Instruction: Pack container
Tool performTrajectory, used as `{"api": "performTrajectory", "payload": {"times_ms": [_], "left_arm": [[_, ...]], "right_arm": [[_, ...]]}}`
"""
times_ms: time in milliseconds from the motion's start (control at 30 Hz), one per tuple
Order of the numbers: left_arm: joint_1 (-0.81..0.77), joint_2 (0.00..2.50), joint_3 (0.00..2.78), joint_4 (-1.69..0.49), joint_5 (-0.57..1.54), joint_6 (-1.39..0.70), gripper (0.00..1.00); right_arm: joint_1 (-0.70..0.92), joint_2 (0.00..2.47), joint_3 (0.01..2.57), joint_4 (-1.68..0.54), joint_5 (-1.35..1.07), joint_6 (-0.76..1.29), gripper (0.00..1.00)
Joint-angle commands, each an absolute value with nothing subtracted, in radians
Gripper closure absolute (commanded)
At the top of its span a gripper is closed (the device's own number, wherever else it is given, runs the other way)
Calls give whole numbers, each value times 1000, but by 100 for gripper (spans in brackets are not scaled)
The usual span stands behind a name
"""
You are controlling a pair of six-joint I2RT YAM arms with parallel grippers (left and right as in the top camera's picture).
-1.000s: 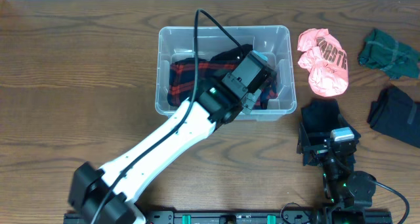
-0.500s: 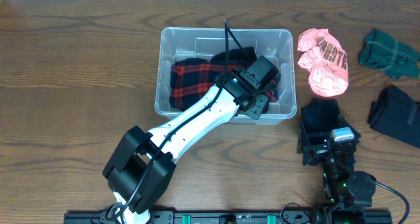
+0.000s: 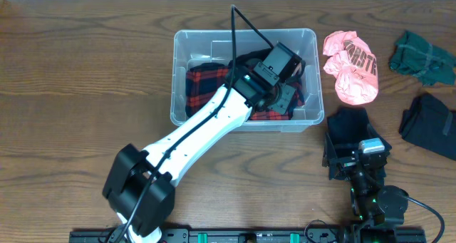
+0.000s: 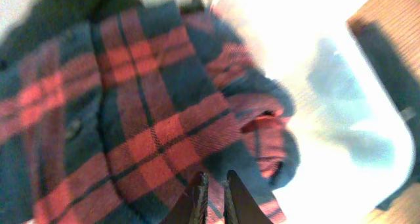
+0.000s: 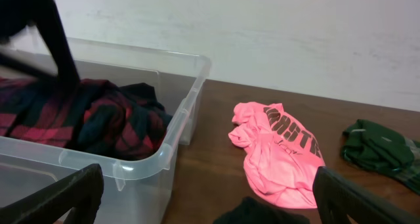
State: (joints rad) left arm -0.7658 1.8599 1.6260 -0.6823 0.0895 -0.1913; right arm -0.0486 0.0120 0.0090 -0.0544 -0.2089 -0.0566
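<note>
The clear plastic container (image 3: pixel 187 36) stands at the middle back of the table and holds a red-and-dark plaid garment (image 3: pixel 203 83). My left gripper (image 3: pixel 285 99) is inside the container at its right end. In the left wrist view the fingers (image 4: pixel 215 184) are closed to a thin slit just above the plaid garment (image 4: pixel 131 138), beside the container's clear wall (image 4: pixel 341 119). My right gripper (image 3: pixel 350 147) is open and empty at the front right, over a black garment (image 3: pixel 348 122). The right wrist view shows the container's corner (image 5: pixel 177 138) and the plaid garment (image 5: pixel 79 112).
A pink shirt (image 3: pixel 350 66) lies right of the container; it also shows in the right wrist view (image 5: pixel 282 152). A green garment (image 3: pixel 422 58) and another dark garment (image 3: pixel 431 125) lie at the far right. The left arm (image 3: pixel 192 136) crosses the container's front rim.
My left arm swung and pushed further into the container toward its back right. The container shifted slightly on the table. The right arm has not moved.
</note>
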Motion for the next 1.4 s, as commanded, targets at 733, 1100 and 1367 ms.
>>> {"api": "performTrajectory", "payload": {"times_ms": [733, 1100, 1367], "left_arm": [[-757, 2131, 1646, -675, 6, -204, 93], [-750, 1993, 1712, -728, -3, -165, 93], [-638, 1684, 1713, -876, -46, -166, 57]], "right_arm": [[-58, 7, 6, -56, -206, -68, 1], [-58, 7, 6, -56, -207, -68, 1], [-58, 7, 6, -56, -207, -68, 1]]}}
